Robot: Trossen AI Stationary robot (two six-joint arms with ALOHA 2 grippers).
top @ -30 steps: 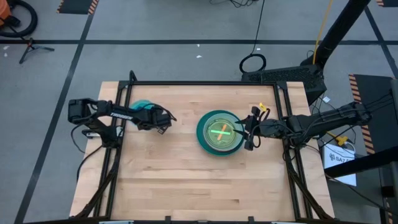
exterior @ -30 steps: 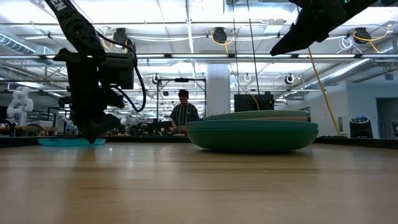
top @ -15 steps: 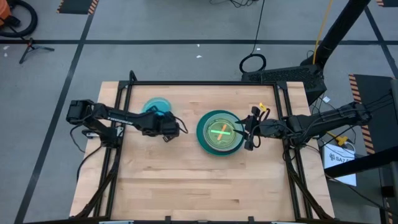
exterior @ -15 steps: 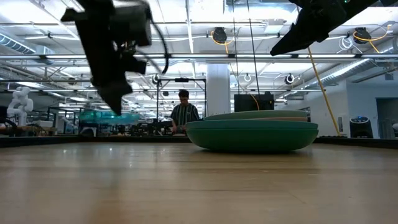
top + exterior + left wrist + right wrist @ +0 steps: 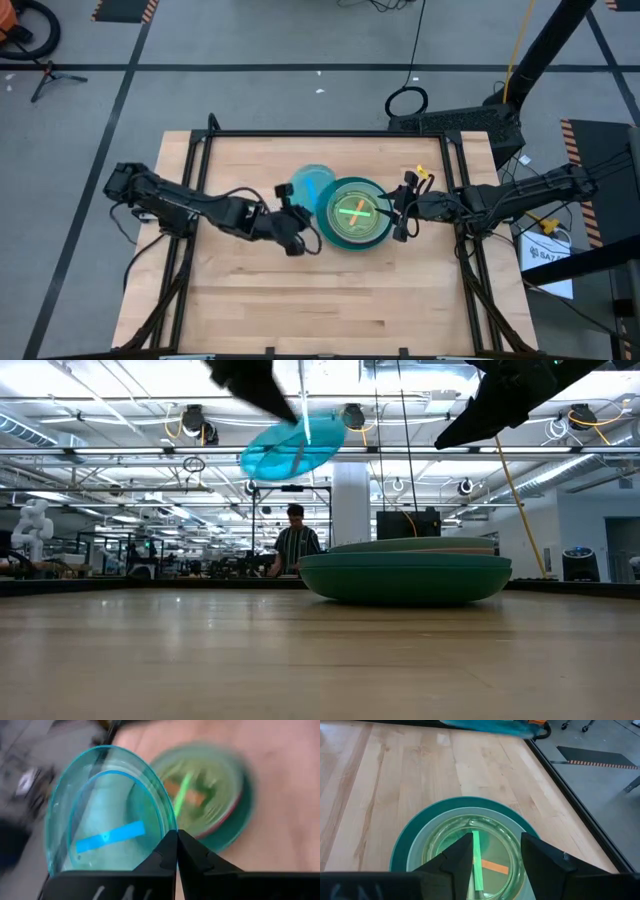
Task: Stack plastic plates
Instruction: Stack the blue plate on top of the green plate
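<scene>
Translucent blue plate (image 5: 311, 187) is pinched by its rim in the left gripper (image 5: 297, 232), jaws pressed together on the edge, and is held tilted in the air just beside the stack (image 5: 354, 213) near the table (image 5: 250, 300) middle. Right gripper (image 5: 404, 213) is spread at the stack's opposite rim, over the lime plate on top. A slip is judged possible, since only a thin rim is gripped and the plate is slanted; if released off-centre or while tilted, it could land askew, slide off, or clip the right gripper.
</scene>
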